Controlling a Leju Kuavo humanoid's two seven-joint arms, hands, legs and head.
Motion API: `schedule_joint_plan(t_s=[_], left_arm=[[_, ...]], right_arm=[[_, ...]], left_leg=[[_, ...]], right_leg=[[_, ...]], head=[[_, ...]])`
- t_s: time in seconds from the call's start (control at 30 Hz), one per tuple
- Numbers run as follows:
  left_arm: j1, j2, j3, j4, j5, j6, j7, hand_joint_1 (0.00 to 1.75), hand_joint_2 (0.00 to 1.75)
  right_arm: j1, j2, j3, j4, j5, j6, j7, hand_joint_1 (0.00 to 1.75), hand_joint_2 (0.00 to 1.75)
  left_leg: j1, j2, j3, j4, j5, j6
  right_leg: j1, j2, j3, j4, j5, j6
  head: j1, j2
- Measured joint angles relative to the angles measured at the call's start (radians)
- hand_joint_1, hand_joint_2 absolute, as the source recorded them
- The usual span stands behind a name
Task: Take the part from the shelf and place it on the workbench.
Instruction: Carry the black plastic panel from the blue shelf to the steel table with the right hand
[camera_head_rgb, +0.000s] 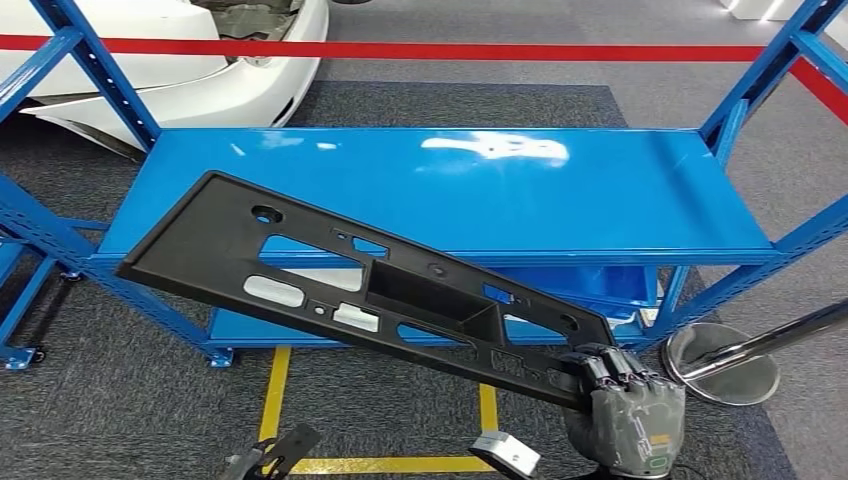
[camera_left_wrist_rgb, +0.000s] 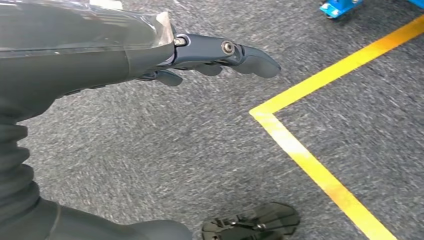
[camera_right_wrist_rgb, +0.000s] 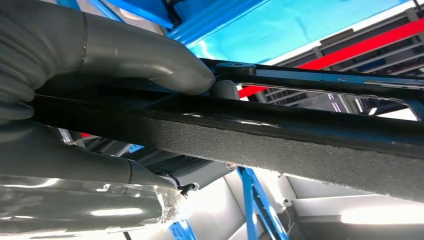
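Under blue shelf (camera_head_rgb: 440, 185): grey carpet (camera_head_rgb: 130, 400) w/ yellow floor tape (camera_head_rgb: 272, 395).

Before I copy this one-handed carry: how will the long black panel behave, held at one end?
The black panel looks stiff: it spans straight from the right hand. Probably light, being thin with cutouts. End-held, it may swing or twist.

The right hand (camera_head_rgb: 628, 412) runs off the bottom edge of the head view, and the black part (camera_head_rgb: 360, 290) it grips hides part of the blue shelf's (camera_head_rgb: 620, 200) front lip and lower level. In the right wrist view the part (camera_right_wrist_rgb: 280, 135) extends past the frame, and its far end cannot be seen. The left hand (camera_left_wrist_rgb: 150, 55) is cut off at the left wrist view's edge, its fingers (camera_left_wrist_rgb: 250, 60) only partly visible.
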Motion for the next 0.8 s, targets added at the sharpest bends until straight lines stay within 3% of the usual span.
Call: schedule_joint_plan(t_s=[0.07,0.1,0.17,0.2,0.27,0.33,0.37,0.4,0.43,0.5,0.57,0.6,0.67,0.73,0.8], left_arm=[[-0.001,-0.001,0.0,0.0,0.0,0.0,0.0,0.0,1.75],[-0.001,-0.001,0.0,0.0,-0.001,0.0,0.0,0.0,1.75],[-0.001,-0.002,0.0,0.0,-0.001,-0.001,0.0,0.0,1.75],[0.0,-0.002,0.0,0.0,-0.001,-0.001,0.0,0.0,1.75],[0.0,-0.002,0.0,0.0,-0.001,-0.001,0.0,0.0,1.75],[0.0,-0.002,0.0,0.0,-0.002,-0.001,0.0,0.0,1.75],[0.0,-0.002,0.0,0.0,-0.002,-0.001,0.0,0.0,1.75],[0.0,-0.002,0.0,0.0,-0.002,-0.001,0.0,0.0,1.75],[0.0,-0.002,0.0,0.0,-0.002,-0.001,0.0,0.0,1.75],[-0.002,-0.002,0.0,0.0,-0.002,-0.001,0.0,0.0,1.75],[-0.006,-0.002,0.0,0.0,-0.002,-0.001,0.0,0.0,1.75],[-0.007,-0.002,0.0,0.0,-0.002,-0.001,-0.001,0.0,1.75],[-0.005,-0.002,0.0,0.0,-0.002,-0.002,-0.001,0.0,1.75],[-0.005,-0.002,0.0,0.0,-0.002,-0.002,0.0,0.0,1.75],[-0.005,-0.002,0.0,0.0,-0.001,-0.002,0.001,0.0,1.75]], right_arm=[[-0.003,0.0,0.0,-0.001,-0.002,0.0,-0.001,1.75,1.75],[-0.004,0.0,0.0,-0.001,-0.004,-0.001,-0.001,1.75,1.75],[-0.004,0.0,0.0,-0.001,-0.007,-0.001,-0.002,1.75,1.75],[-0.005,0.001,0.0,-0.001,-0.008,-0.001,-0.002,1.75,1.75],[-0.006,0.002,0.0,-0.001,-0.009,-0.001,-0.003,1.75,1.75],[-0.005,0.003,0.0,0.0,-0.01,-0.001,-0.003,1.75,1.75],[-0.005,0.003,0.0,0.0,-0.01,-0.001,-0.003,1.75,1.75],[-0.005,0.003,-0.001,0.0,-0.01,-0.001,-0.003,1.75,1.75],[-0.005,0.003,-0.001,0.0,-0.01,-0.001,-0.003,1.75,1.75],[-0.005,0.003,-0.001,0.0,-0.01,-0.001,-0.003,1.75,1.75],[-0.005,0.003,-0.001,0.0,-0.012,-0.002,-0.003,1.75,1.75],[-0.005,0.003,-0.001,0.0,-0.014,-0.002,-0.003,1.75,1.75],[-0.003,0.003,-0.001,0.0,-0.019,-0.003,-0.004,1.75,1.75],[0.0,0.003,0.0,0.0,-0.025,-0.004,-0.005,1.75,1.75],[0.002,0.004,0.0,0.0,-0.035,-0.004,-0.005,1.75,1.75]], left_leg=[[-0.001,0.0,-0.009,0.0,0.015,-0.008],[0.001,0.0,-0.013,-0.001,0.023,-0.014],[0.006,-0.001,-0.02,-0.005,0.034,-0.026],[0.006,-0.003,-0.026,0.004,0.019,-0.031],[0.007,-0.006,-0.051,0.074,-0.062,-0.038],[0.008,-0.007,-0.079,0.201,-0.152,-0.044],[0.009,-0.007,-0.084,0.253,-0.169,-0.046],[0.01,-0.007,-0.076,0.279,-0.163,-0.048],[0.011,-0.007,-0.052,0.27,-0.138,-0.049],[0.015,-0.007,0.039,0.158,-0.093,-0.052],[0.016,-0.01,0.124,0.028,-0.102,-0.048],[0.014,-0.011,0.142,-0.004,-0.113,-0.043],[0.011,-0.01,0.137,-0.011,-0.109,-0.026],[0.011,-0.005,0.12,-0.011,-0.09,-0.006],[0.009,-0.002,0.094,-0.01,-0.066,0.007]], right_leg=[[0.008,0.0,0.074,-0.124,0.006,-0.014],[0.012,0.0,0.085,-0.149,0.003,-0.019],[0.014,-0.002,0.078,-0.161,0.02,-0.03],[0.013,-0.004,0.07,-0.165,0.032,-0.039],[0.008,-0.009,0.045,-0.17,0.058,-0.05],[0.008,-0.011,0.012,-0.162,0.077,-0.053],[0.008,-0.012,-0.006,-0.156,0.086,-0.052],[0.007,-0.012,-0.025,-0.148,0.094,-0.05],[0.007,-0.012,-0.044,-0.138,0.101,-0.048],[0.005,-0.012,-0.081,-0.114,0.112,-0.039],[0.007,-0.01,-0.108,-0.089,0.121,-0.028],[0.008,-0.01,-0.116,-0.083,0.128,-0.022],[0.005,-0.01,-0.123,-0.08,0.141,-0.009],[0.001,-0.009,-0.133,-0.055,0.104,0.003],[-0.001,-0.008,-0.158,0.042,0.003,0.013]], head=[[-0.001,0.0],[-0.001,0.0],[-0.001,0.0],[-0.001,0.0],[-0.002,0.0],[-0.003,0.0],[-0.002,0.0],[-0.003,0.0],[-0.003,0.0],[-0.003,0.0],[-0.003,0.0],[-0.003,0.0],[-0.003,0.0],[-0.002,0.0],[0.0,0.0]])
